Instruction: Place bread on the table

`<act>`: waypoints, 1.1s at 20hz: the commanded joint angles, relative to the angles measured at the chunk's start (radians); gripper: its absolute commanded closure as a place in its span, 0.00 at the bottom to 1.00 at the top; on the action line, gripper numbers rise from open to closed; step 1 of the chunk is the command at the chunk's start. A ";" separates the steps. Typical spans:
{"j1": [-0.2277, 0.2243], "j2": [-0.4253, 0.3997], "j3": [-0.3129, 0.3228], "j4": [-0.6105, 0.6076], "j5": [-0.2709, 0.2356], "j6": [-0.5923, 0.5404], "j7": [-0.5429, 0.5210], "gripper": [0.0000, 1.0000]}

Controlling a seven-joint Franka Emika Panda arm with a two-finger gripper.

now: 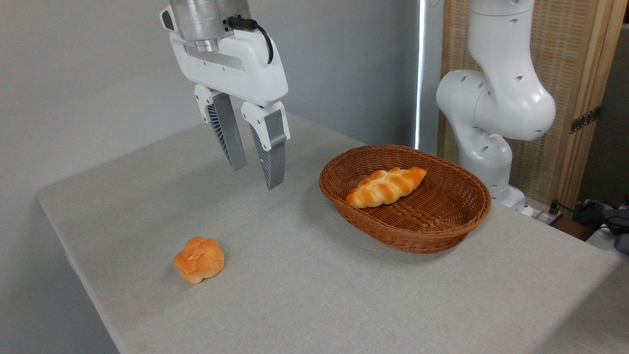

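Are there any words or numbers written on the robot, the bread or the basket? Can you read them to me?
No, there are none to read in this picture.
The gripper is plain white and grey, with no label showing.
The bread, the round roll and the basket carry no writing.
The table cloth is plain too.

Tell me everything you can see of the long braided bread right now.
The bread is an elongated golden-orange loaf with pointed ends and ridged braided segments, paler in the creases, glossy like a model. It looks whole. It lies inside the brown wicker basket, tilted, its right end higher against the far wall, its left end near the left rim. Only the basket touches it; the hand hangs to its left, apart from it.
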 commanded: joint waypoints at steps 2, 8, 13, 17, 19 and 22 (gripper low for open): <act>0.012 -0.014 0.002 -0.004 -0.024 -0.022 0.018 0.00; 0.012 -0.014 0.003 -0.004 -0.024 -0.022 0.018 0.00; 0.012 -0.014 0.002 -0.004 -0.024 -0.022 0.027 0.00; 0.012 -0.014 0.003 -0.005 -0.039 -0.022 0.050 0.00; 0.012 -0.014 0.003 -0.005 -0.047 -0.022 0.050 0.00; 0.012 -0.014 0.003 -0.005 -0.045 -0.022 0.050 0.00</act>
